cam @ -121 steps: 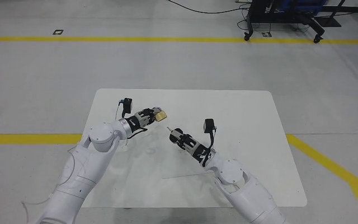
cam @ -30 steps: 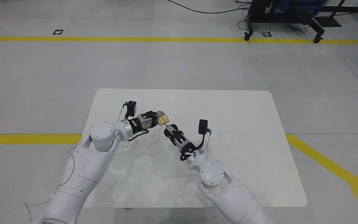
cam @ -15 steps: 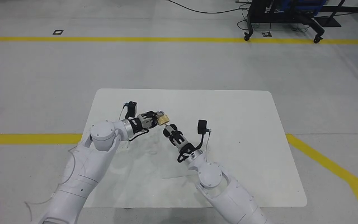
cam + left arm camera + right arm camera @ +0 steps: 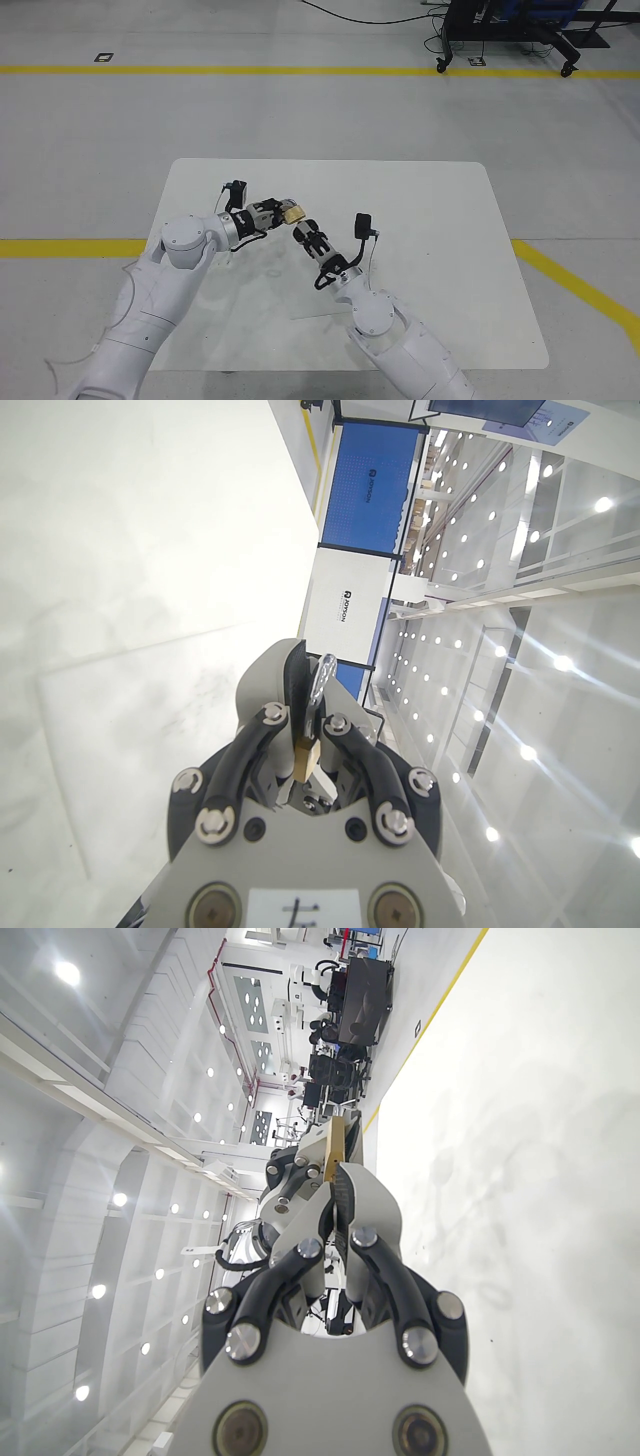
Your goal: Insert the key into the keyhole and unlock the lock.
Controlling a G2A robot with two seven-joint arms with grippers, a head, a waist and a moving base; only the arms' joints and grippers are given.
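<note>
Above the middle of the white table (image 4: 430, 200), my left gripper (image 4: 281, 211) is shut on a small brass lock (image 4: 292, 213). In the left wrist view the lock's brass body (image 4: 306, 757) sits between the fingers of the left gripper (image 4: 312, 662), and a silver metal part (image 4: 320, 680) runs along the pad. My right gripper (image 4: 301, 230) is shut, its tip right against the lock from the near side. The right wrist view has the right gripper (image 4: 339, 1180) meeting the lock's brass edge (image 4: 334, 1143). The key is hidden between its fingers.
The tabletop under both arms is bare white, with faint smudges (image 4: 480, 1208). Yellow floor lines (image 4: 300, 70) run beyond the table. A black wheeled frame (image 4: 520, 40) stands far off at the back right.
Since four seconds ago my right gripper has moved up and left until its tip meets the lock; the key tip then sticking out is now covered. The left gripper has shifted slightly right.
</note>
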